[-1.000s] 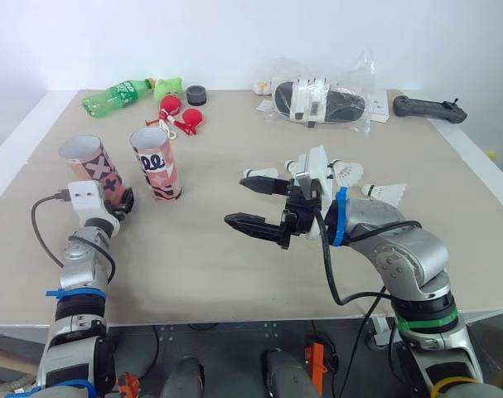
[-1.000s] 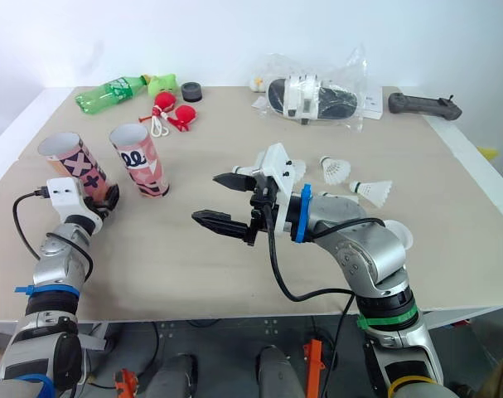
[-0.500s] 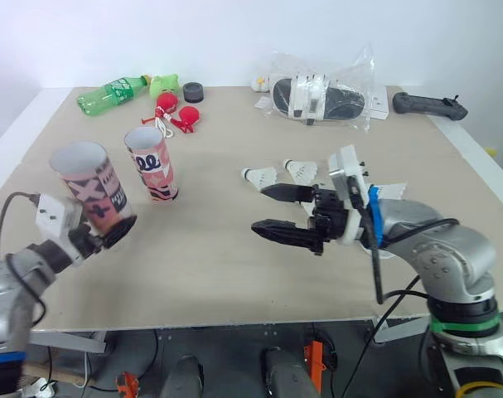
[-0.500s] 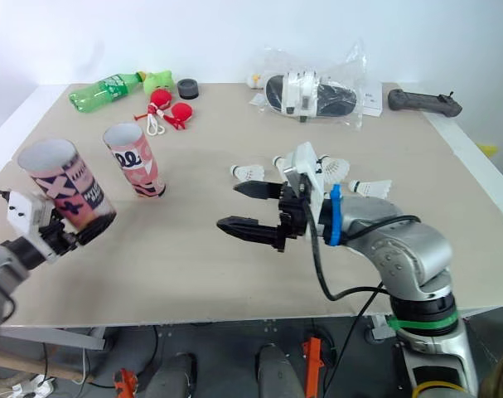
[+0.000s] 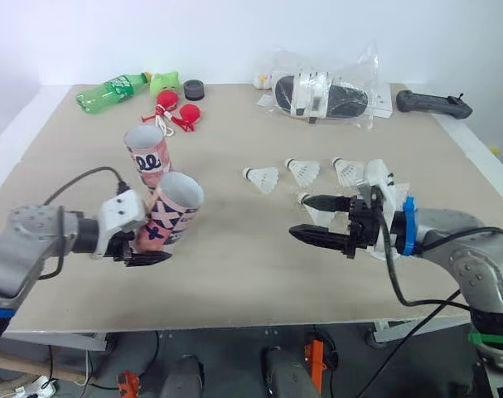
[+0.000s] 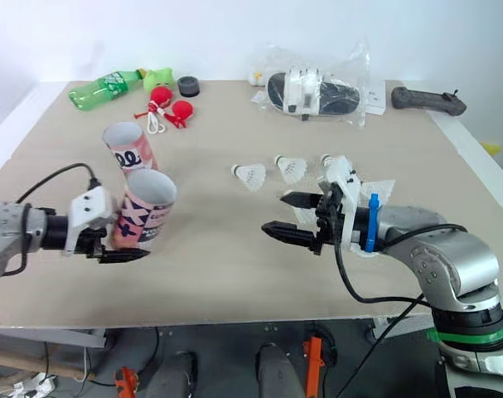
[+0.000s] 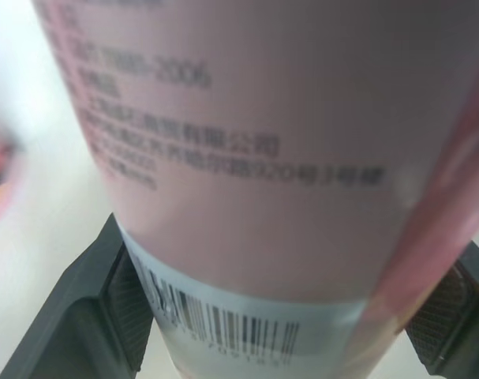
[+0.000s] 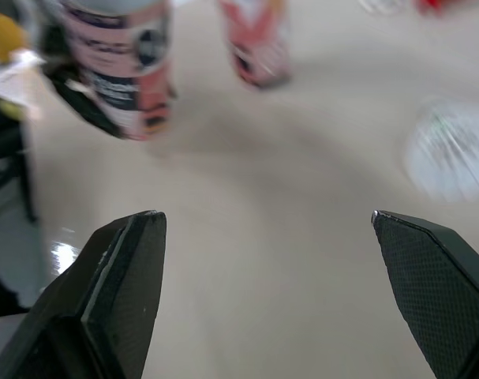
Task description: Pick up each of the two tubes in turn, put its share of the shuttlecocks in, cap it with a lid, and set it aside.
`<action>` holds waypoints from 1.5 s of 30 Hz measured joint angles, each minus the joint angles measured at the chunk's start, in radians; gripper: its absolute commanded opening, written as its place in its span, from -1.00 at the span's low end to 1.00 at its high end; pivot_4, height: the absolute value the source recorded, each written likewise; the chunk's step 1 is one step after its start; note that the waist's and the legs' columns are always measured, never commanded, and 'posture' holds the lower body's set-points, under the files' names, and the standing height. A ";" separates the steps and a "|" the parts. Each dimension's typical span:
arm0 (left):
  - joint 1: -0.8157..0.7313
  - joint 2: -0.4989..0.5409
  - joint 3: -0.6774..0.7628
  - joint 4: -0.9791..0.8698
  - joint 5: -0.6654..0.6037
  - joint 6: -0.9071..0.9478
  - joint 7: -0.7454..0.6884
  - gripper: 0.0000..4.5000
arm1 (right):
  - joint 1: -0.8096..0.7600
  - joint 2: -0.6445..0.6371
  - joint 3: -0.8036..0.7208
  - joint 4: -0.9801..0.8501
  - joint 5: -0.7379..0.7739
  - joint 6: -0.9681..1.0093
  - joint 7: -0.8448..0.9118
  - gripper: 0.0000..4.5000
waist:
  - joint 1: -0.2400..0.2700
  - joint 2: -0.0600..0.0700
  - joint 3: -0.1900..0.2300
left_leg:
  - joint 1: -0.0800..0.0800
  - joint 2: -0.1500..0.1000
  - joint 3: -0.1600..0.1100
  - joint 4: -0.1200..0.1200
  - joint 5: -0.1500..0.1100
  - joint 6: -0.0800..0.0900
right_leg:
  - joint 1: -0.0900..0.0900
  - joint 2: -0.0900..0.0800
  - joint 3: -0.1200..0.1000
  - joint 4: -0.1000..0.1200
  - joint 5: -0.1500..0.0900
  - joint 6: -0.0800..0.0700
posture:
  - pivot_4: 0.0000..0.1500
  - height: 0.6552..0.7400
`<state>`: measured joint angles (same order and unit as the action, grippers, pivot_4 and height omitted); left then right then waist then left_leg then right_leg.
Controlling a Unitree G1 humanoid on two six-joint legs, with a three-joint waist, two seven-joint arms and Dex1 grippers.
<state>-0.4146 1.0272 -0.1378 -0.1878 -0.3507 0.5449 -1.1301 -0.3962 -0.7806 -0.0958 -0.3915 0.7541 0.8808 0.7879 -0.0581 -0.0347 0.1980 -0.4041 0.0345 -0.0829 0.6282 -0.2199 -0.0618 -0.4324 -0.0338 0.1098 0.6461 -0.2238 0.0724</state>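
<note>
**First tube tipped and ready for loading**

My left gripper (image 5: 152,240) pinches the crossed-pattern tube (image 5: 172,217) low on its body. I hold it leaning with its open mouth toward the middle of the surface (image 5: 234,274), which I judge suits feeding from the other side. The second tube (image 5: 149,156) stands upright just behind, waiting its turn. A black roll of tape sits at the far edge. Three shuttlecocks (image 5: 262,178) lie in a row mid-surface, corks facing left; another seems partly hidden by my right arm. My right gripper (image 5: 315,220) hovers near them, spread wide and carrying nothing, so picking the first shuttlecock comes next.
</note>
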 measured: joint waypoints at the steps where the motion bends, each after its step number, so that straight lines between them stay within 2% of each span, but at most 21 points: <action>1: -0.025 -0.011 -0.026 0.009 0.016 0.003 -0.008 0.65 | 0.016 0.014 -0.005 -0.005 -0.017 -0.009 -0.029 1.00 | 0.000 0.000 0.000 | -0.001 0.000 0.000 0.000 -0.001 0.001 | -0.001 0.000 0.000 0.001 0.001 -0.002 | 1.00 1.00; 7: -0.096 -0.043 -0.104 0.053 0.089 -0.027 -0.037 0.65 | 0.132 0.116 -0.035 -0.088 -0.133 -0.055 -0.248 1.00 | 0.000 0.001 0.000 | -0.004 0.000 0.000 0.000 -0.001 0.001 | -0.004 0.000 0.000 0.002 0.001 -0.004 | 1.00 1.00; 9: -0.107 -0.057 -0.119 0.068 0.122 -0.050 -0.038 0.65 | 0.157 0.147 -0.036 -0.123 -0.158 -0.059 -0.307 1.00 | 0.003 0.003 -0.001 | -0.001 -0.001 0.000 0.001 -0.001 0.001 | -0.002 0.000 0.000 0.002 -0.001 0.000 | 1.00 1.00; 16: -0.131 -0.093 -0.139 0.099 0.178 -0.056 -0.036 0.65 | 0.187 0.173 -0.032 -0.169 -0.211 -0.059 -0.400 1.00 | 0.003 0.003 -0.002 | 0.008 -0.001 0.000 0.007 0.002 0.006 | 0.010 0.000 0.001 0.002 0.003 -0.004 | 1.00 1.00; 25: -0.165 -0.113 -0.152 0.098 0.214 0.010 -0.071 0.65 | 0.179 0.277 0.087 -0.086 -0.354 -0.068 -0.504 1.00 | -0.007 0.009 -0.005 | 0.009 -0.001 0.000 0.006 0.004 0.008 | 0.011 0.001 0.002 0.002 0.004 -0.004 | 1.00 1.00; 34: -0.160 -0.131 -0.137 0.098 0.222 0.029 -0.075 0.65 | 0.090 0.382 0.097 0.054 -0.433 -0.120 -0.552 1.00 | -0.006 0.009 -0.006 | 0.009 -0.001 0.000 0.006 0.004 0.008 | 0.011 0.001 0.002 0.002 0.004 -0.003 | 1.00 1.00; 37: -0.159 -0.136 -0.132 0.098 0.226 0.029 -0.075 0.63 | 0.063 0.416 0.095 0.097 -0.455 -0.122 -0.576 0.64 | -0.005 0.009 -0.006 | 0.009 -0.001 0.000 0.006 0.004 0.008 | 0.011 0.001 0.002 0.002 0.004 -0.003 | 1.00 1.00; 39: -0.159 -0.138 -0.131 0.098 0.227 0.029 -0.076 0.63 | 0.055 0.428 0.095 0.110 -0.464 -0.123 -0.578 0.24 | -0.004 0.009 -0.006 | 0.009 -0.001 0.000 0.006 0.004 0.008 | 0.011 0.001 0.002 0.002 0.004 -0.003 | 1.00 1.00; 43: -0.159 -0.141 -0.130 0.098 0.228 0.030 -0.076 0.63 | 0.051 0.443 0.095 0.128 -0.480 -0.128 -0.578 -0.74 | -0.002 0.009 -0.006 | 0.009 -0.001 0.000 0.006 0.004 0.008 | 0.011 0.001 0.002 0.002 0.004 -0.003 | 1.00 1.00; 45: -0.159 -0.141 -0.130 0.098 0.229 0.029 -0.077 0.63 | 0.051 0.446 0.094 0.136 -0.486 -0.133 -0.578 -0.98 | -0.001 0.009 -0.006 | 0.009 -0.001 0.000 0.006 0.004 0.008 | 0.011 0.001 0.002 0.002 0.004 -0.003 | 1.00 1.00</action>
<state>-0.5737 0.8860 -0.2678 -0.0899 -0.1214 0.5738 -1.2067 -0.3457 -0.3348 -0.0016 -0.2558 0.2676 0.7482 0.2101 -0.0595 -0.0256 0.1922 -0.3950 0.0331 -0.0830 0.6345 -0.2161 -0.0540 -0.4210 -0.0332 0.1116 0.6481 -0.2193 0.0692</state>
